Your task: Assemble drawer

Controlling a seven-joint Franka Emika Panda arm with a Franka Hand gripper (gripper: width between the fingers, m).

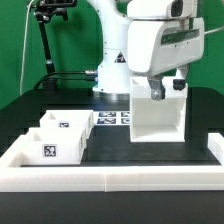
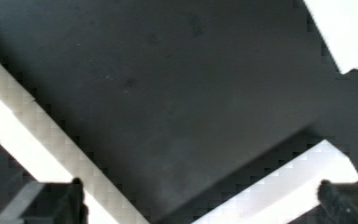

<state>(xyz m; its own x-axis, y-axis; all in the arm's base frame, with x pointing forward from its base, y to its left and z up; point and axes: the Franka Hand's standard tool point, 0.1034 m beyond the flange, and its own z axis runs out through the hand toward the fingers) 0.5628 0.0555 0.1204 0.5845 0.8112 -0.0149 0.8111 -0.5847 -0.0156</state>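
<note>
The drawer's tall hollow white box (image 1: 158,118) stands upright on the black table at the exterior view's right. Two small white trays with marker tags, one in front (image 1: 52,148) and one behind (image 1: 66,127), sit at the exterior view's left. My gripper (image 1: 166,90) hangs at the box's top edge, its dark fingers both in front of the box. In the wrist view the gripper (image 2: 197,205) is open, with the fingertips (image 2: 51,205) far apart. White edges (image 2: 279,178) and black surface lie between them, and nothing is gripped.
The marker board (image 1: 110,118) lies flat between the trays and the box. A low white wall (image 1: 110,180) edges the table at the front and sides. The robot's white base (image 1: 112,70) stands behind the board, and a black stand (image 1: 45,40) is at the back left.
</note>
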